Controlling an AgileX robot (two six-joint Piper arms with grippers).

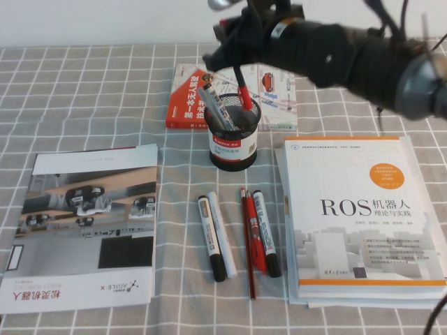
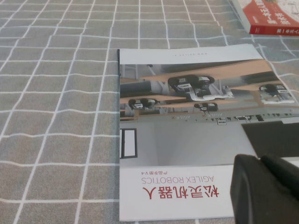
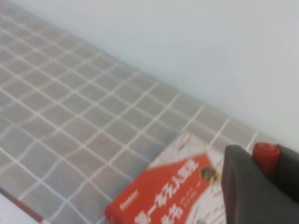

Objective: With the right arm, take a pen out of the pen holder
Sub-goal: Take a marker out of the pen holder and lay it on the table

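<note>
The table [image 1: 84, 91], under a gray checked cloth, fills the high view. On its right side lies a stack of white books [image 1: 356, 209], the top one titled ROS with an orange band. On the left lies a brochure [image 1: 91, 223] showing robot pictures. A red book [image 1: 185, 105] rests at the far middle, partly under the arm.

The right arm [image 1: 349, 56] reaches in from the far right, above the table and over the red book. Below its end stands the black mesh pen holder [image 1: 234, 150], upright between the red book and a row of loose pens and markers [image 1: 213, 241] that lie side by side on the cloth nearer the robot. Another pen leans inside the holder.

The right gripper [image 3: 264, 157] hangs above the holder, clamped on the top of a red pen [image 1: 239, 77]. The pen slants down from the gripper, and its lower red end sits at the holder's mouth.

The left gripper [image 2: 266, 191] hovers low on the robot's side of the brochure. Whether it is apart or together cannot be told.
</note>
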